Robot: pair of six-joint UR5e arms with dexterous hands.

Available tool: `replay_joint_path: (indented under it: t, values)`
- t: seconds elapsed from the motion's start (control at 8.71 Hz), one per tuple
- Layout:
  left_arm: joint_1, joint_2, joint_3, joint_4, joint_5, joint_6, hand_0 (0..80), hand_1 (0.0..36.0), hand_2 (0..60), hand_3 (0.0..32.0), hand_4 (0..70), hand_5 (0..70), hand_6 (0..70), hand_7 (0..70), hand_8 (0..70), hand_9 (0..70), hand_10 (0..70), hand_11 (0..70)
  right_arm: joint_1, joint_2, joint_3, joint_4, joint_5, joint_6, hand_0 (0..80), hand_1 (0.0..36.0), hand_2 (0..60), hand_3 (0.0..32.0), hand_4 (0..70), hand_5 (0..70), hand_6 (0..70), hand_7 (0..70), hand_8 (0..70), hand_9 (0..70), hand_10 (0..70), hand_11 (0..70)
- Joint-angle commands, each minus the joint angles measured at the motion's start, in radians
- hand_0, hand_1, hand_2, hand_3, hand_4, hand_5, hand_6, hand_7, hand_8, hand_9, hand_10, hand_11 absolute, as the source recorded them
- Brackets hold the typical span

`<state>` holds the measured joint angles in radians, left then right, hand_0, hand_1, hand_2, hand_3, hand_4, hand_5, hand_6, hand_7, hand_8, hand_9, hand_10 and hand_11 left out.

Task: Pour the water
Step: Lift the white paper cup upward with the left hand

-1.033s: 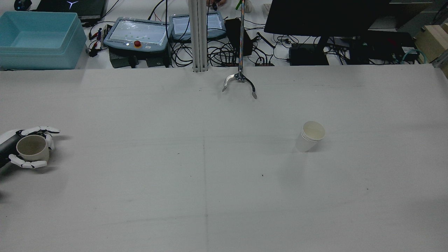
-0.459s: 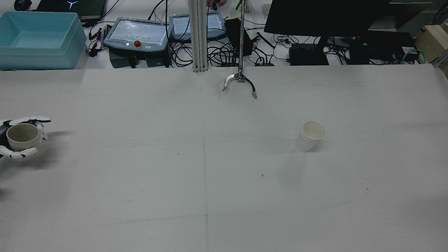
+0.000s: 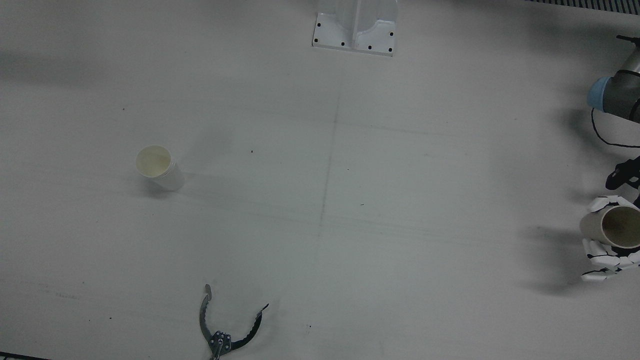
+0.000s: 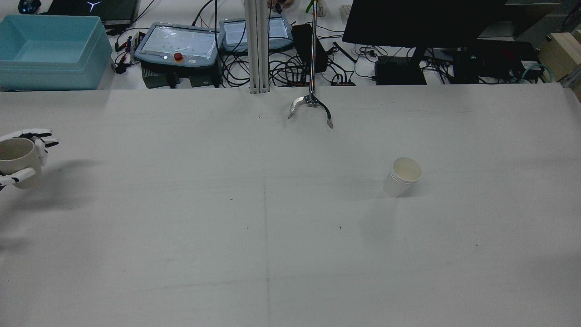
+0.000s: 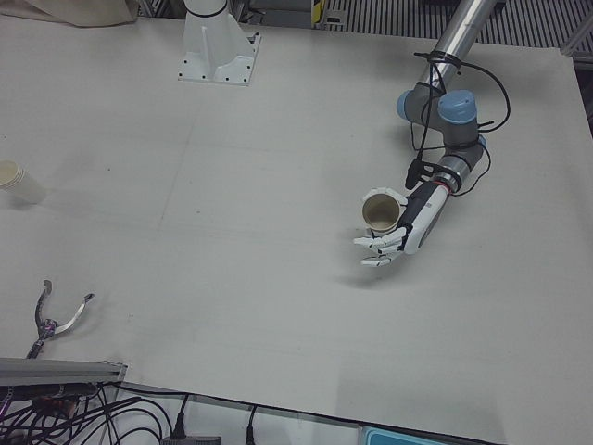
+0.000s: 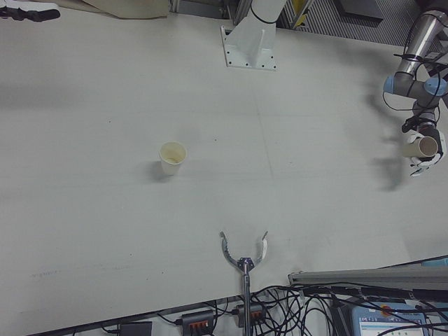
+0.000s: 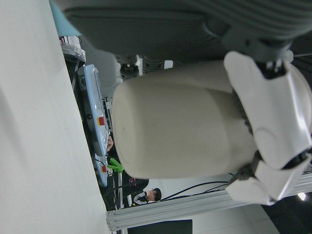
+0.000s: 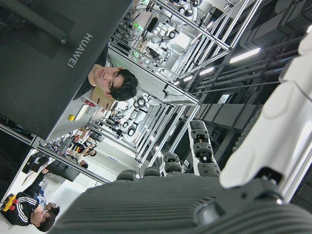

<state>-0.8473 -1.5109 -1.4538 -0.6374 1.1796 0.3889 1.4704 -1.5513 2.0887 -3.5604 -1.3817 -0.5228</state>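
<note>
Beige cup (image 4: 17,161) at far left of rear view, upright, mouth up, clear of the table (image 4: 272,227), shadow beneath it. Left hand (image 4: 16,159) has its fingers wrapped round the cup's side, firm hold; left hand view shows the fingers (image 7: 273,122) pressed against the wall. Contents not visible. Moving right: an open grabber tool (image 4: 312,106) lies near the table's far edge, centre. Further right, white paper cup (image 4: 402,177) stands upright, alone, mouth open. Receiving cup lies well apart from the held cup, across the centre seam, on the right arm's half. Right hand (image 6: 28,10) barely in view at right-front view's top corner, fingers extended, apparently empty. Judgement: long carry rightward before any tilt.
</note>
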Motion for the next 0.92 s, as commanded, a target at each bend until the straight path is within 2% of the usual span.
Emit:
replay_joint_path:
  t: [0.0,0.11,0.23,0.34,0.46,0.57,0.69,0.8]
  values:
    - [0.001,0.000,-0.058,0.045,-0.092,-0.087,22.8,36.0,60.0,0.0,31.8,28.0,47.4,70.0,55.3,70.0,14.2,22.0,0.001,0.016,-0.053,0.006,0.012,0.010,45.7,7.4,0.0,0.0,10.8,11.0,5.1,10.2,0.0,0.7,0.0,0.0]
    - [-0.002,0.003,-0.094,0.070,-0.092,-0.088,27.3,36.0,60.0,0.0,36.5,31.5,50.2,70.0,59.2,70.0,13.9,21.3,-0.001,0.023,-0.062,0.008,0.012,0.014,45.7,7.7,0.0,0.0,10.6,10.7,4.9,9.9,0.0,0.9,0.0,0.4]
    - [-0.002,0.014,-0.121,0.091,-0.092,-0.093,32.2,35.8,60.0,0.0,41.5,50.1,51.5,70.0,61.0,70.0,15.7,23.7,0.001,0.026,-0.061,0.006,0.012,0.014,45.7,7.7,0.0,0.0,9.6,9.6,4.0,8.0,0.0,0.2,0.0,0.3]
    - [-0.002,0.017,-0.128,0.100,-0.090,-0.104,35.3,36.0,60.0,0.0,42.8,62.0,51.1,70.0,60.0,70.0,16.6,25.1,0.002,0.025,-0.059,0.006,0.010,0.015,45.8,7.7,0.0,0.0,9.6,9.6,4.0,8.2,0.0,0.2,0.0,0.3]
    - [-0.004,0.023,-0.129,0.101,-0.092,-0.105,18.4,36.0,60.0,0.0,33.7,61.5,50.9,70.0,59.9,70.0,16.3,24.7,0.002,0.025,-0.061,0.006,0.009,0.017,45.7,7.6,0.0,0.0,9.5,9.8,3.9,8.0,0.0,0.2,0.0,0.0]
    - [-0.004,0.029,-0.140,0.102,-0.095,-0.105,22.1,36.0,60.0,0.0,33.5,59.7,49.2,70.0,58.9,70.0,15.9,24.1,0.001,0.026,-0.061,0.006,0.009,0.015,45.7,7.6,0.0,0.0,9.5,9.8,4.0,8.1,0.0,0.2,0.0,0.1]
    - [-0.002,0.029,-0.148,0.107,-0.095,-0.105,35.2,36.0,60.0,0.0,33.7,59.5,48.1,70.0,57.9,70.0,15.0,22.9,-0.005,0.030,-0.062,0.006,0.007,0.014,45.8,7.7,0.0,0.0,9.6,10.2,4.1,8.3,0.0,0.2,0.0,0.1]
    - [-0.002,0.029,-0.149,0.108,-0.095,-0.104,38.1,36.0,60.0,0.0,33.4,60.1,48.2,70.0,57.7,70.0,14.8,22.7,-0.005,0.033,-0.062,0.006,0.006,0.012,45.9,7.8,0.0,0.0,9.8,10.3,4.3,8.6,0.0,0.3,0.0,0.2]
